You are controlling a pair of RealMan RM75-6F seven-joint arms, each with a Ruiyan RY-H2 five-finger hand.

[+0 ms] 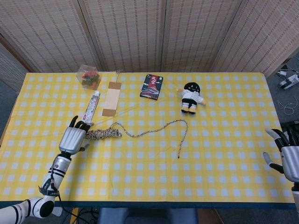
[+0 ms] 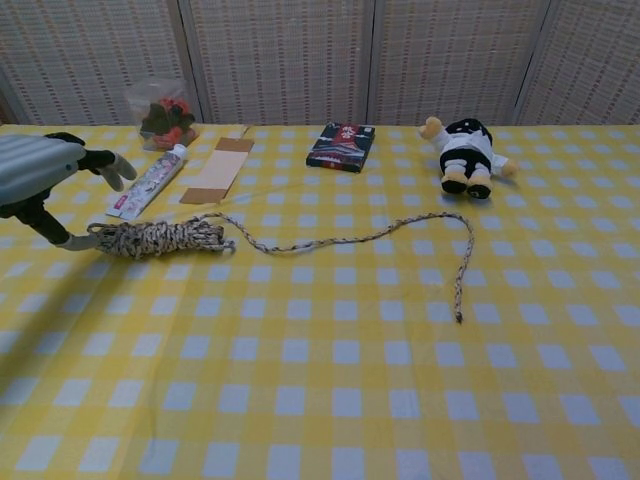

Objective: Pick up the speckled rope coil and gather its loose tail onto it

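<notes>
- We see the table (image 1: 224,140), covered with a yellow and white checked cloth; it carries all the things.
- The left hand (image 1: 73,138) is near the left edge of the table, palm down. In the chest view its thumb tip touches the left end of the speckled rope coil (image 1: 103,134), and the other fingers reach past it toward the back. Nothing is pinched, and the coil lies flat on the cloth.
- The right hand (image 1: 287,156) is at the right edge of the table, near the front corner. Its fingers are spread and it holds nothing.
- The loose tail (image 1: 161,128) goes out from the right end of the coil, curves toward the middle of the table and then bends down toward the front edge, but ends well short of it.
- A plush doll (image 1: 190,97) in black and white lies near the back edge, right of the middle.
- A dark booklet (image 1: 152,87) lies near the back edge, left of the doll.
- A brown card (image 1: 111,98) lies left of the booklet.
- A tube (image 1: 91,107) lies just beside the card, on its left.
- A small clear box (image 1: 88,76) with red and green things inside stands near the back left corner.
</notes>
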